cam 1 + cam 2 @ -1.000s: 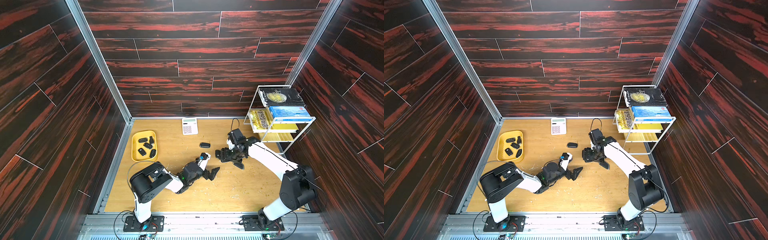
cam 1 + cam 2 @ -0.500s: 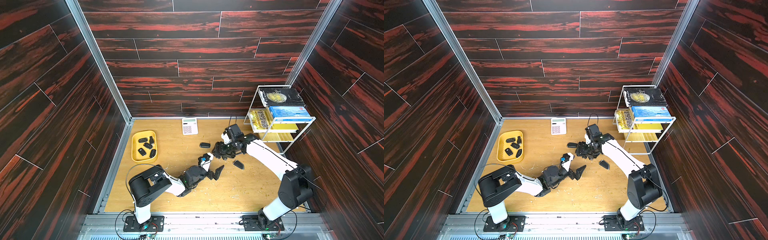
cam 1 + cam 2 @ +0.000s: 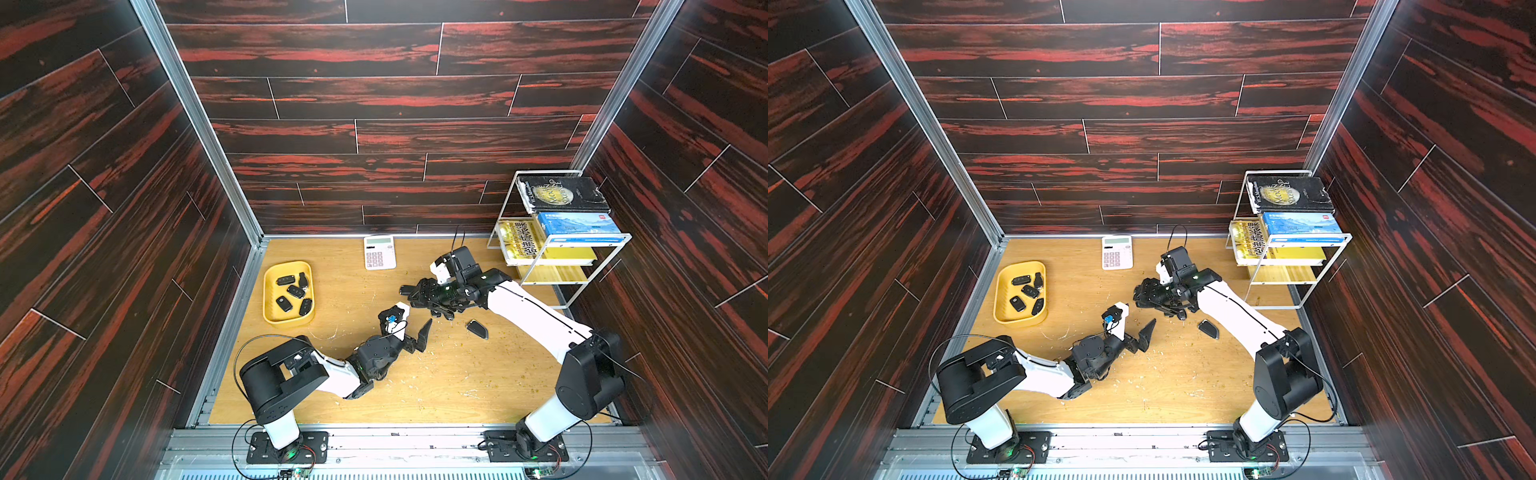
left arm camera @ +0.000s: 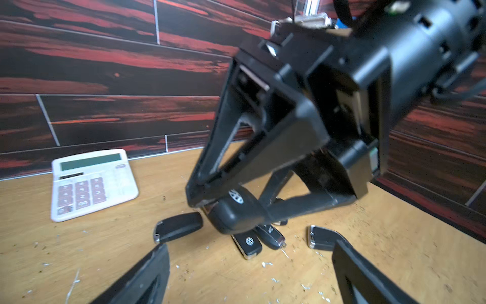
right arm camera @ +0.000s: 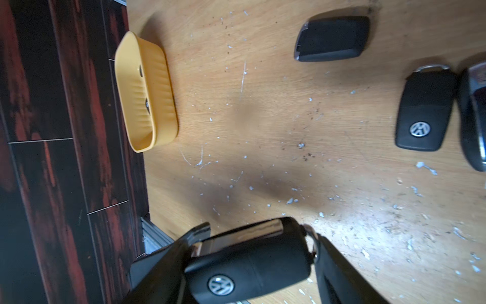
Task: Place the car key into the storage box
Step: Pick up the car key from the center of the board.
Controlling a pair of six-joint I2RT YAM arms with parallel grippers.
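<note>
Now, right arm: stretched low toward the middle of the surface [image 3: 415,386], wrist turned toward the storage box [image 3: 288,321]
right gripper [image 3: 409,291]: clamped on the car key [image 5: 249,265], clear of the surface
left arm: folded low, forearm aimed at the right gripper
left gripper [image 4: 249,273]: spread wide, empty
storage box: well apart from the car key

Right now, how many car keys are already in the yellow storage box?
5 in the storage box: far-left key, far-right key, middle key, near-left key, near-right key. Both top views show the same five; none seems hidden underneath.
</note>
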